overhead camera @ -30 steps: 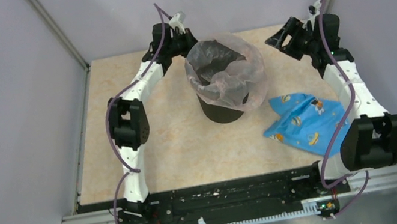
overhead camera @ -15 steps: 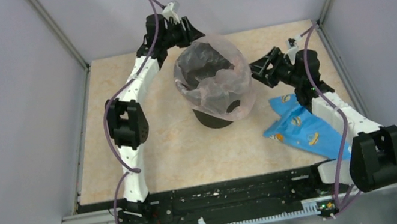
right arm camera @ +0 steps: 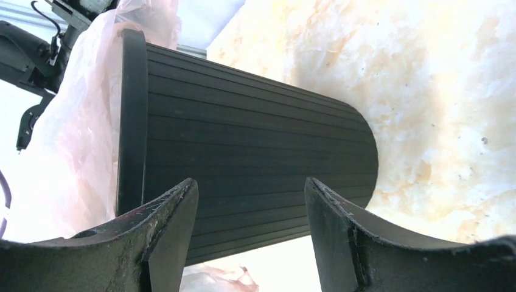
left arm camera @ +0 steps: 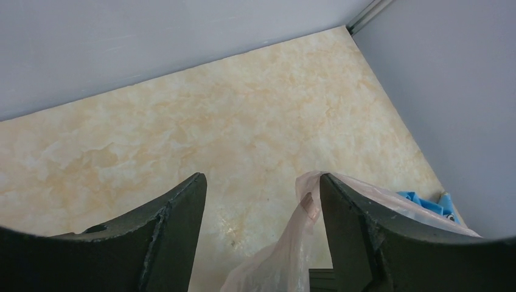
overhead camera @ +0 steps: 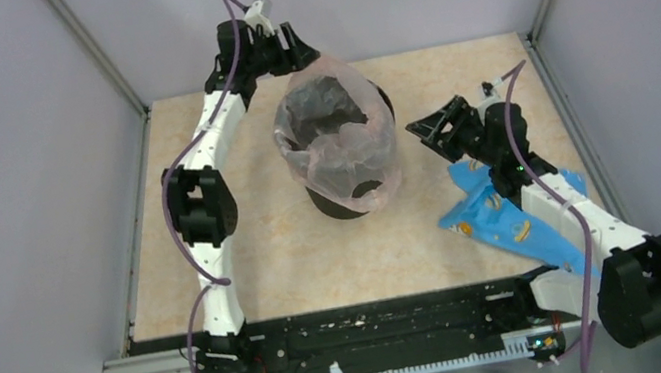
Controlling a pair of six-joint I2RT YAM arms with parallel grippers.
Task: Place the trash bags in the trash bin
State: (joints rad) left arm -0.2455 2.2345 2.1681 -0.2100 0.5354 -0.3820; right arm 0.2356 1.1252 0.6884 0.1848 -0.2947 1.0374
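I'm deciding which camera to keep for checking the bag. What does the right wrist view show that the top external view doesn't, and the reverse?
Only the right wrist view: the trash bin's grooved side wall from rim to base, close up, framed between the right gripper's open fingers. Only the top external view: the bin's mouth with the trash bag draped into and over it, the left gripper at the far rim, and a blue patterned cloth under the right arm. Both: bin, pink bag and marbled table.

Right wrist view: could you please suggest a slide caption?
Open right tool beside the ribbed black trash bin, pale-pink trash bag draped over its rim.
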